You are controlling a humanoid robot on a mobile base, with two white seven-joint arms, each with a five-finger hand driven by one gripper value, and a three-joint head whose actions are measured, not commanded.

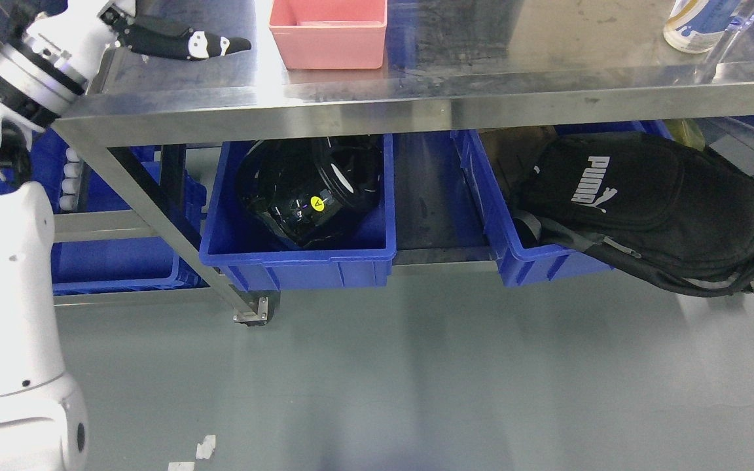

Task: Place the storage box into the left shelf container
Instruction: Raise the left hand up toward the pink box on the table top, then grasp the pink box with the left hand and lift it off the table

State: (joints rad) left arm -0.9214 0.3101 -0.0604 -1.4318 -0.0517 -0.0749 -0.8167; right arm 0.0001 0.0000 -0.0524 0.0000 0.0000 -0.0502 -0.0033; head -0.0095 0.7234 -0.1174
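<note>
A pink storage box sits on the steel table top, near its front edge, at the top middle of the head view. My left hand hovers over the table's left end, to the left of the box and apart from it. Its black fingers are stretched out toward the box and hold nothing. On the lower shelf, the left blue container holds a black helmet. My right hand is out of view.
A second blue bin on the lower shelf at the right holds a black backpack. More blue bins stand at the far left behind the table leg. A bottle stands at the table's top right. Grey floor lies in front.
</note>
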